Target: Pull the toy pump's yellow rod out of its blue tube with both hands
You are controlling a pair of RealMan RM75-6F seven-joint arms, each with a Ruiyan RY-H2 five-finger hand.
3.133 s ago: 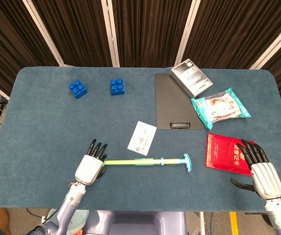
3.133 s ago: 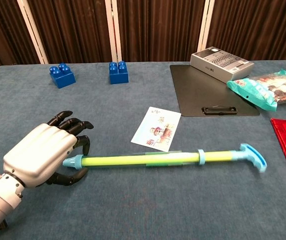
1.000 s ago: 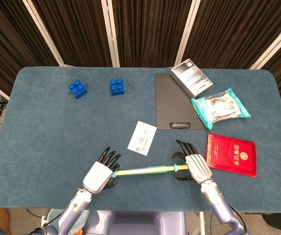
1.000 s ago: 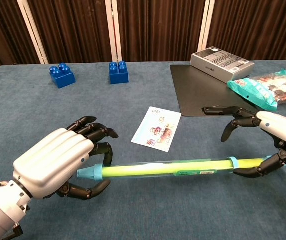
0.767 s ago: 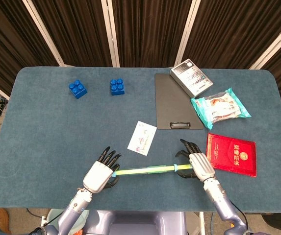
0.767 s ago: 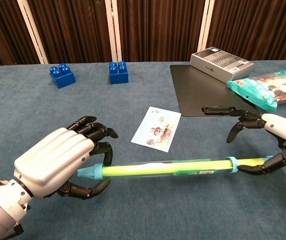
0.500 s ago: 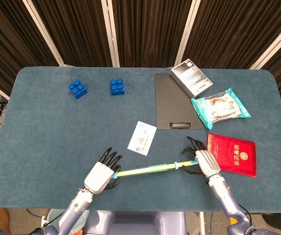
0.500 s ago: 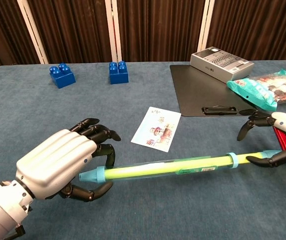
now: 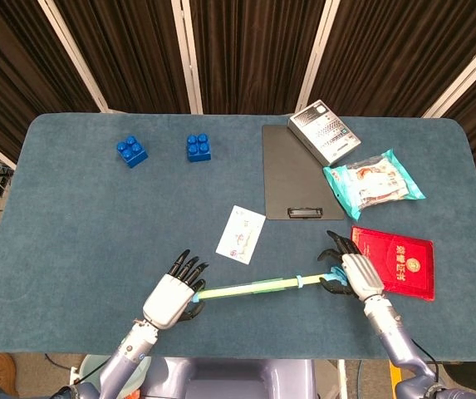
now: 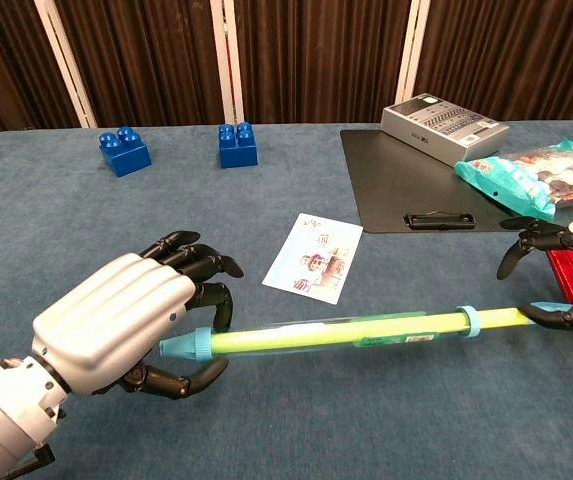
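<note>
While a picture card [image 9: 241, 234] lies just behind the toy pump [image 9: 250, 289] and a red packet [image 9: 393, 261] sits beside the right hand [image 9: 356, 275], nothing blocks it. Its long axis runs left to right across the table's near edge, right end slightly raised. The left hand [image 10: 126, 325] grasps the capped tube end; the right hand grips the handle end, cut off in the chest view.

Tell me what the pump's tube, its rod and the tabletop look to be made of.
Tube: clear plastic, likely, with blue end caps; the yellow shows through it. Yellow rod: smooth plastic, evenly coloured, faint sheen. Tabletop: matte blue felt or short-pile cloth, judging by its fuzzy, unreflective surface.
</note>
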